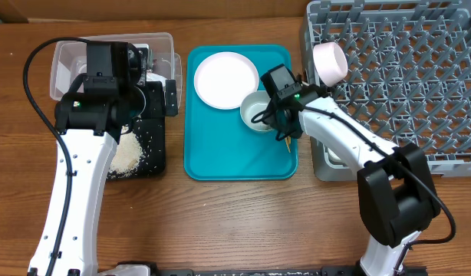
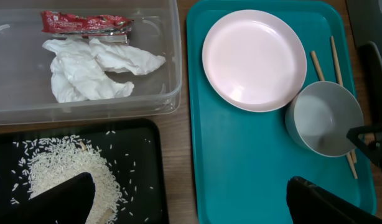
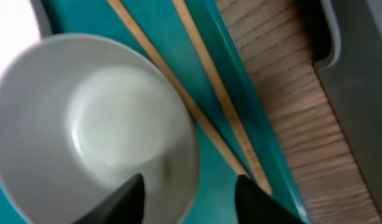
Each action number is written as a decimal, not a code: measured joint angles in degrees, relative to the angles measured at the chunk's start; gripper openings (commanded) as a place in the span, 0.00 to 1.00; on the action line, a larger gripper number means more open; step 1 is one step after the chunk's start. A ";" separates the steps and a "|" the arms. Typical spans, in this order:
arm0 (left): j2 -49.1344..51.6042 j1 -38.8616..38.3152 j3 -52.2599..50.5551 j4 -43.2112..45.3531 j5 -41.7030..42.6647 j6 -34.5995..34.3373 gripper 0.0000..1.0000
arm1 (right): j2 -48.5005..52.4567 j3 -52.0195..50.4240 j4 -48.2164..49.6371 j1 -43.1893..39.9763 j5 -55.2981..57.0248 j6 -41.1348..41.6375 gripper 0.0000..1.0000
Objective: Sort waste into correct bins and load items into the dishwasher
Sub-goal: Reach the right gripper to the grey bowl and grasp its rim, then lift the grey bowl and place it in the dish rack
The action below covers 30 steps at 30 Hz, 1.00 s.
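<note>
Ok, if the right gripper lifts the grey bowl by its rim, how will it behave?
The bowl looks rigid and glossy, so a one-sided rim pinch from the right gripper may let it slip or tilt. Its thin wall suggests it is light. The chopsticks lie close beside it, so dragging could roll them.

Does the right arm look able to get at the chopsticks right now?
Probably yes: the chopsticks lie uncovered on the teal tray, just beside the right gripper. But that gripper straddles the rim of the bowl, and the bowl crowds one stick.
</note>
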 measured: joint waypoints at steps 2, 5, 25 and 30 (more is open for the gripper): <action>0.00 0.00 0.00 -0.02 0.00 0.00 1.00 | 0.00 -0.35 0.04 0.00 0.09 0.61 0.35; 0.00 0.00 0.00 0.00 0.00 0.00 1.00 | 0.00 -0.35 0.46 -0.02 0.11 0.87 0.25; 0.00 0.00 0.00 0.02 0.00 0.00 1.00 | 2.27 0.37 -2.64 0.00 -4.07 -1.38 0.04; 0.00 0.00 0.00 0.00 0.00 0.00 1.00 | -5.73 2.89 -4.33 0.00 -3.02 -10.34 0.04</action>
